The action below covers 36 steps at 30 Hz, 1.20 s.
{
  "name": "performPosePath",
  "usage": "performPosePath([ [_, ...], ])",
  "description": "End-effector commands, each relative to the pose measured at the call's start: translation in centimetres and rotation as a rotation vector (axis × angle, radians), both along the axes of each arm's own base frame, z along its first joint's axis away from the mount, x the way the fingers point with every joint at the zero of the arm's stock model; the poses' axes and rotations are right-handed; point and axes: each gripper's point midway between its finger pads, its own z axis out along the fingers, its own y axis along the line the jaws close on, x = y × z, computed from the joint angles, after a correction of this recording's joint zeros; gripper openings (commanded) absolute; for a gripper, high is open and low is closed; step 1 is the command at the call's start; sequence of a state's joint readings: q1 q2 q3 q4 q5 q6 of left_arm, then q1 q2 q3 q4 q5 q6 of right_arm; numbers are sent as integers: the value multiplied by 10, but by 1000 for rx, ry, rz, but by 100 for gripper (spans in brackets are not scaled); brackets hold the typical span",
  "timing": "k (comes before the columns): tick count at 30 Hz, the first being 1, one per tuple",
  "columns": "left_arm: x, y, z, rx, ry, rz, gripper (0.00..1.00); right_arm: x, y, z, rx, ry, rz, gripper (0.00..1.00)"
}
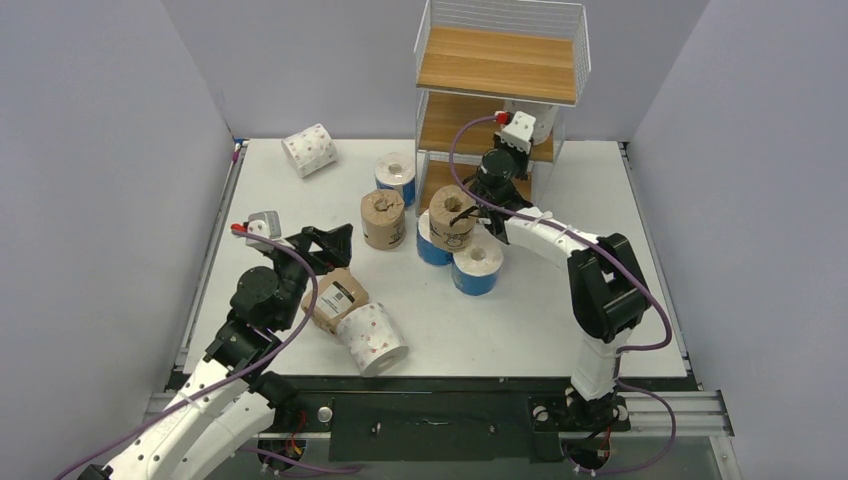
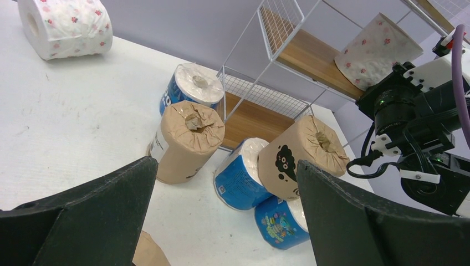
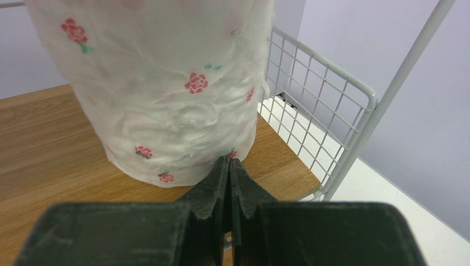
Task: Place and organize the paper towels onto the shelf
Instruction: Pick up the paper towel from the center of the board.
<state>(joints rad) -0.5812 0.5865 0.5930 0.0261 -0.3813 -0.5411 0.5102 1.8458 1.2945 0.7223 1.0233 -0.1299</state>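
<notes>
On mid board of shelf (image 1: 497, 62), floral roll (image 3: 166, 83) stands axis-up; R pincer (image 3: 228, 166) together, L pincer (image 2: 226, 163) wide apart.

Bright, even overhead light; soft short shadows; crisp top view, slightly soft wrist foregrounds

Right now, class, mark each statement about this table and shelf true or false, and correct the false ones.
1. The right gripper is shut. True.
2. The left gripper grips a brown roll. False: its jaws stand open, holding nothing.
3. A flowered roll sits on the top tier of the shelf. False: it sits on the middle board.
4. A second flowered roll lies on its side near the far left corner of the table. True.
</notes>
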Motion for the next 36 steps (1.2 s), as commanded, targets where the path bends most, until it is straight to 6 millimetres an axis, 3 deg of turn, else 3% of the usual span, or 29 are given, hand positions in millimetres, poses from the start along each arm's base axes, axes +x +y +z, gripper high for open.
performPosePath([
  [1,-2,0,10,-27,-37,-8,96,2,-12,1,0,15,-58,0],
  [6,-3,0,9,-31,-35,-10,96,-4,-8,6,0,0,-25,0],
  [9,-5,0,9,-34,-35,-13,96,-9,4,7,-3,-27,56,0],
  [13,-7,0,9,-45,-37,-16,96,-25,25,19,0,-59,162,0],
  [18,-12,1,12,-66,-43,-25,96,-60,48,41,23,-103,266,2],
  [20,-13,3,14,-71,-46,-22,96,-76,53,49,40,-109,300,11],
  [21,-14,4,14,-70,-43,-18,96,-87,56,60,71,-133,326,21],
  [22,-15,5,16,-72,-45,-16,96,-92,58,56,62,-103,348,26],
  [23,-15,6,17,-71,-42,-13,96,-103,59,70,114,-135,373,34],
  [24,-15,6,15,-65,-30,-10,96,-107,63,65,109,-83,402,37],
  [25,-15,8,9,-51,-3,-2,96,-115,63,78,185,-112,431,43],
  [26,-15,9,10,-50,2,4,96,-119,66,73,177,-37,463,45],
  [27,-14,11,5,-46,26,19,96,-126,67,83,257,-54,490,47],
  [33,-13,27,-9,-67,186,135,96,-164,88,64,410,148,708,53],
  [35,-14,31,-15,-85,239,172,96,-174,93,59,462,184,770,59],
  [36,-15,32,-21,-106,269,186,96,-178,96,50,482,213,806,67],
])
